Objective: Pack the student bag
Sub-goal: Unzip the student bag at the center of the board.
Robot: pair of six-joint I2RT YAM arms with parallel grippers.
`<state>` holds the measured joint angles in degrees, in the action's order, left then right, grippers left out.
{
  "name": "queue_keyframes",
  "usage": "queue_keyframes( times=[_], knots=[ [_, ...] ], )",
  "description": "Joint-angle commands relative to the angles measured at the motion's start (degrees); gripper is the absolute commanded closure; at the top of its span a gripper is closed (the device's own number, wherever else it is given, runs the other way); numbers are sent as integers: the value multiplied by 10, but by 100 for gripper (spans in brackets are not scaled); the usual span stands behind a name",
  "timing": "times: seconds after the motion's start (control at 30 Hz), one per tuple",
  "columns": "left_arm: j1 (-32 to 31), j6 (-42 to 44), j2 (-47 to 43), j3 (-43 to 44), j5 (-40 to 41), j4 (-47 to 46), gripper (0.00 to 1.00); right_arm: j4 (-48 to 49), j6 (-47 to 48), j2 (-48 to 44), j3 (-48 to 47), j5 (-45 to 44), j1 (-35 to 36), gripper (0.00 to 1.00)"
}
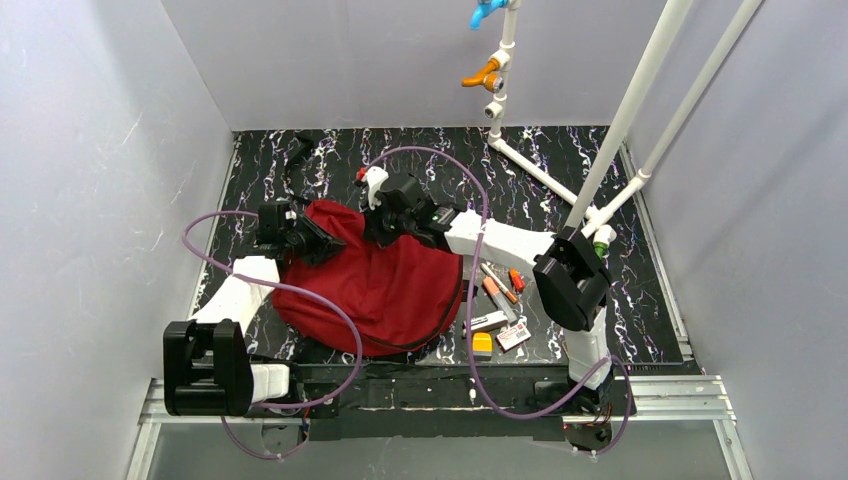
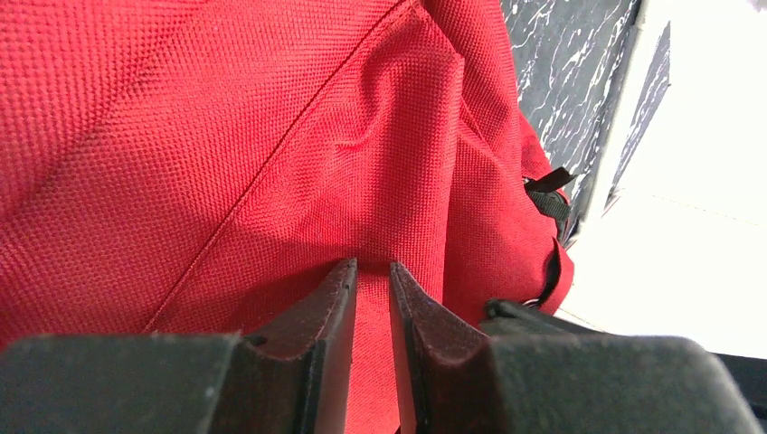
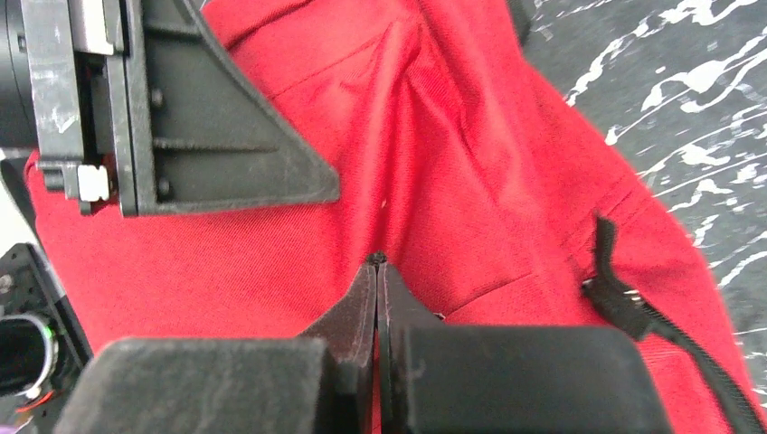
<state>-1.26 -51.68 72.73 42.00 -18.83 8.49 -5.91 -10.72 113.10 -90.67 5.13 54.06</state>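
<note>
Seen from overhead, a cluster of markers (image 1: 497,290) and a yellow eraser (image 1: 482,344) lie on the black marbled table (image 1: 560,170), just beside the bag at its 4 o'clock; the student bag (image 1: 390,290), dark red and slumped flat, lies at the table's near centre, between the two arms; the left gripper (image 2: 372,267) sits at the bag's 10 o'clock edge, its jaws narrow with a slim strip of red fabric showing in the gap, and whether cloth is pinched cannot be told; the right gripper (image 3: 376,260) sits at the bag's 12 o'clock edge, jaws closed tip to tip on a pleat of the red fabric; a black strap (image 3: 615,289) lies at its 3 o'clock; white pipes (image 1: 645,80) rise at the far right.
</note>
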Motion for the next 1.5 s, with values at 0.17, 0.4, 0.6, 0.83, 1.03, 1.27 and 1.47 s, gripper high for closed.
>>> queue_keyframes(
  times=[0.17, 0.4, 0.6, 0.83, 1.03, 1.27, 1.47],
  knots=[
    [2, 11, 6, -28, -8, -33, 84, 133, -93, -92, 146, 68, 43, 99],
    [2, 5, 8, -38, -9, -56, 86, 140, -113, -143, 204, 96, 59, 99],
    [2, 0, 4, -40, -11, -61, 86, 233, -174, -150, 269, 146, 105, 99],
    [2, 35, -25, -1, -105, -19, 63, 200, -157, -174, 270, 122, 50, 99],
    [2, 24, -67, 50, -172, 28, 59, 162, -117, -187, 247, 107, 11, 99],
    [-19, -78, 30, 32, -228, -113, 77, 161, -107, -183, 234, 111, 0, 99],
    [-70, -38, 155, 94, -229, -113, 84, 168, -111, -187, 244, 114, 9, 99]
  ],
)
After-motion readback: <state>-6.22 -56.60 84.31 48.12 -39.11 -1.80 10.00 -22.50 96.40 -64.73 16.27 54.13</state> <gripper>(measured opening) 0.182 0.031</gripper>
